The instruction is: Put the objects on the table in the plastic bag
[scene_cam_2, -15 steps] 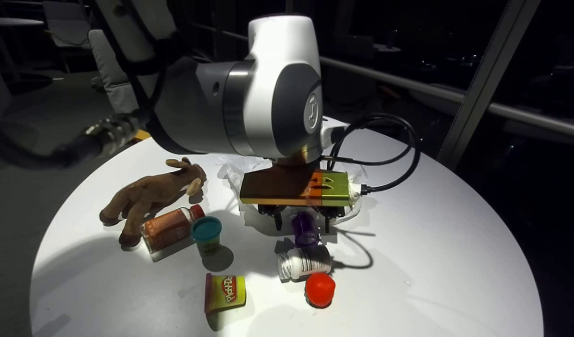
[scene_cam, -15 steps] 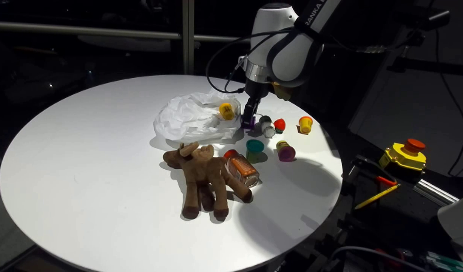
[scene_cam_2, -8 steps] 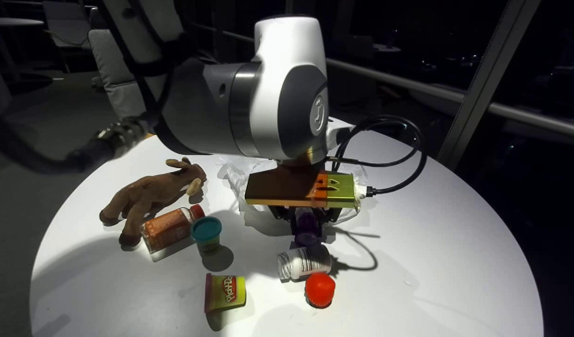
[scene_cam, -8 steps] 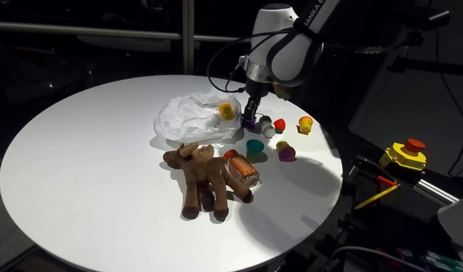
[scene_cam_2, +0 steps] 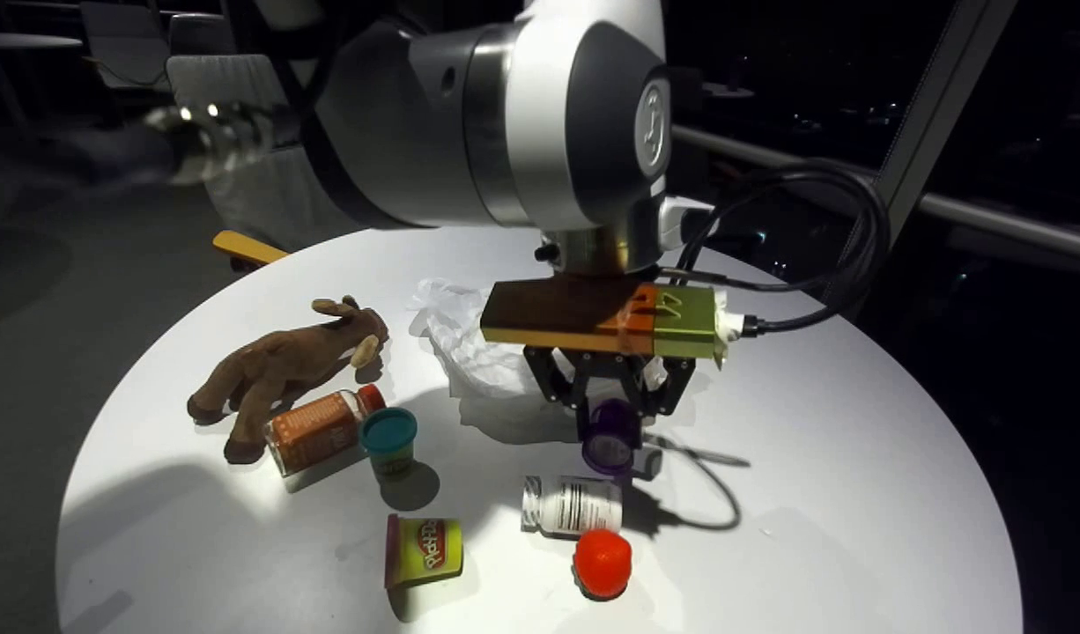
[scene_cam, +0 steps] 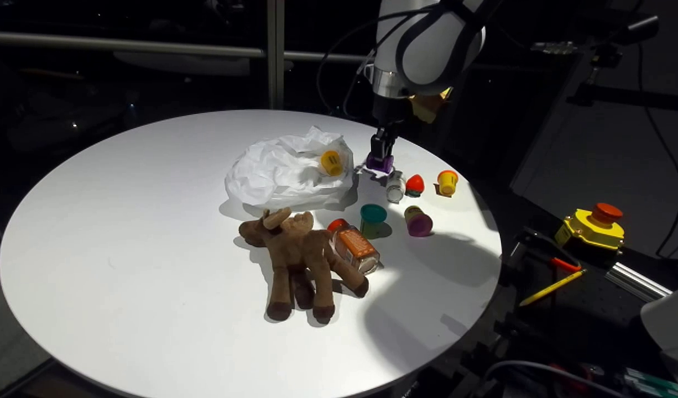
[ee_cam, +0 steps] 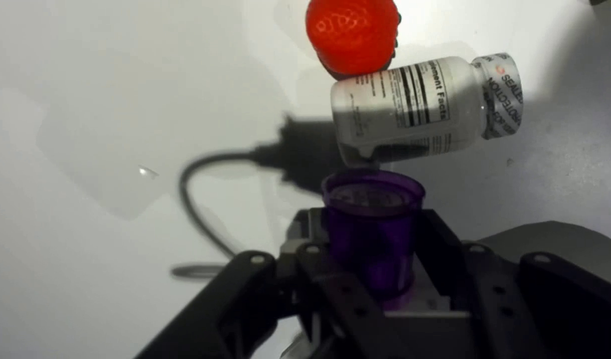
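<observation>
Only the wrist view makes legible the words "Supplement Facts" on the white bottle, which lies just beside the red strawberry. There, as in both exterior views, the tool has the purple tub in its grip. A plain yellow tub and a red-rimmed yellow tub can be made out only in an exterior view: the former at the plastic bag, whether inside or on the film I cannot tell, the latter near the edge of the round white tabletop. A yellow device with a red button, off the tabletop, shows there alone. In an exterior view the tool hides part of the bag, and the label on the purple-lidded tub reads Play-Doh.

Counted: one bag; one brown plush animal, lying; two bottles, the orange bottle beside the animal's hind leg; one strawberry; five tubs, the teal-lidded tub upright.
</observation>
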